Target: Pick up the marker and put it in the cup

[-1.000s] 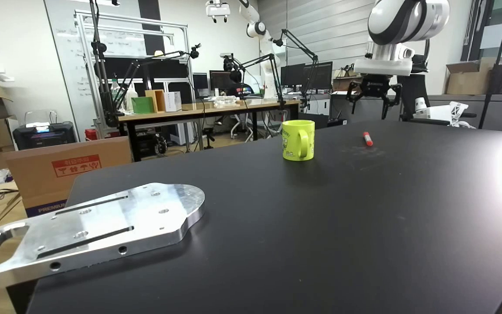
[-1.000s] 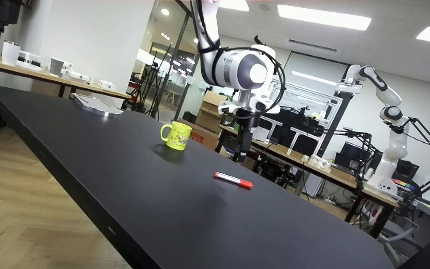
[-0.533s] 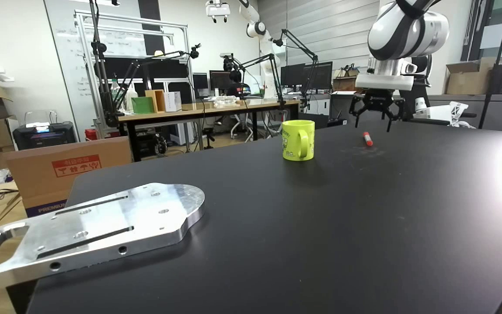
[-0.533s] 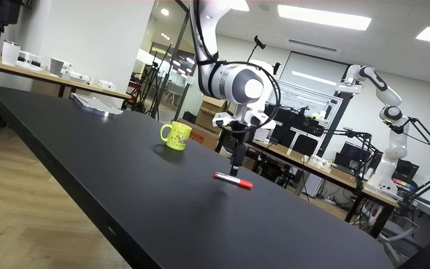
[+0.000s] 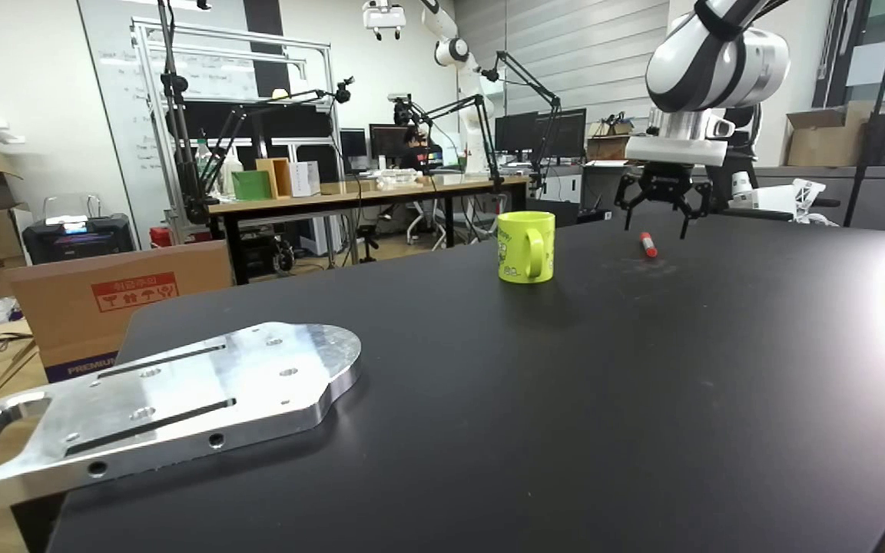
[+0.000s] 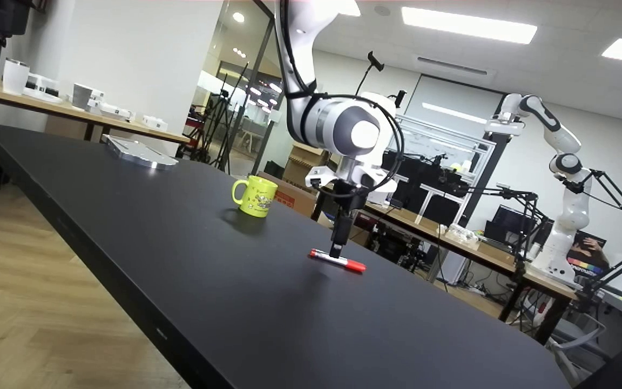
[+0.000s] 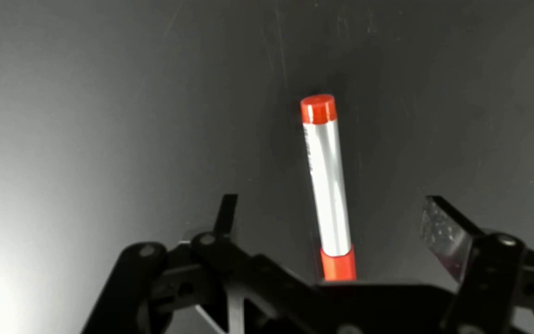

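The marker, white with red ends, lies flat on the black table in both exterior views (image 5: 648,245) (image 6: 354,265). The yellow-green cup stands upright in both exterior views (image 5: 515,247) (image 6: 258,197), its handle at the side, apart from the marker. My gripper is low over the marker in both exterior views (image 5: 655,232) (image 6: 335,253). In the wrist view the gripper (image 7: 332,197) is open, one finger on each side of the marker (image 7: 328,185), touching neither side. The marker's lower red end is partly hidden behind the gripper body. The cup is out of the wrist view.
A silver metal plate lies on the table's far end from the marker (image 5: 204,376) (image 6: 141,154). The black table (image 5: 527,430) has an edge a short way behind the marker. A desk (image 5: 381,193) with boxes stands behind it.
My gripper has come down from above to around the marker, with its fingers staying open. The marker and the cup have not moved.
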Controlling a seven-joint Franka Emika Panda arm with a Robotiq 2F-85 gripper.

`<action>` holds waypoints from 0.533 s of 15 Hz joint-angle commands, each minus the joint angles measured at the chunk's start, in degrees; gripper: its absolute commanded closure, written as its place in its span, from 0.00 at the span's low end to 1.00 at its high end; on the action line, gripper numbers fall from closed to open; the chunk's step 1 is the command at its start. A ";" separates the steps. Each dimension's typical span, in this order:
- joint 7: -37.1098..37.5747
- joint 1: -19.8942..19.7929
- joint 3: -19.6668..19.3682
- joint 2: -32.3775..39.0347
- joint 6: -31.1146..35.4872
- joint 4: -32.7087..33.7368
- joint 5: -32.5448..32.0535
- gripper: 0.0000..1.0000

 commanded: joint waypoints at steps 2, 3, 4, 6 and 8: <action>-0.07 -0.64 -0.01 2.82 -1.29 3.46 1.33 0.00; 0.04 -0.65 -0.12 3.28 -1.27 3.69 1.44 0.00; 0.21 -0.61 -0.26 3.74 -1.49 3.99 1.39 0.00; 0.62 -0.32 -0.77 4.52 -1.56 4.62 1.02 0.25; 0.65 -0.26 -0.84 4.87 -2.00 5.15 0.99 0.31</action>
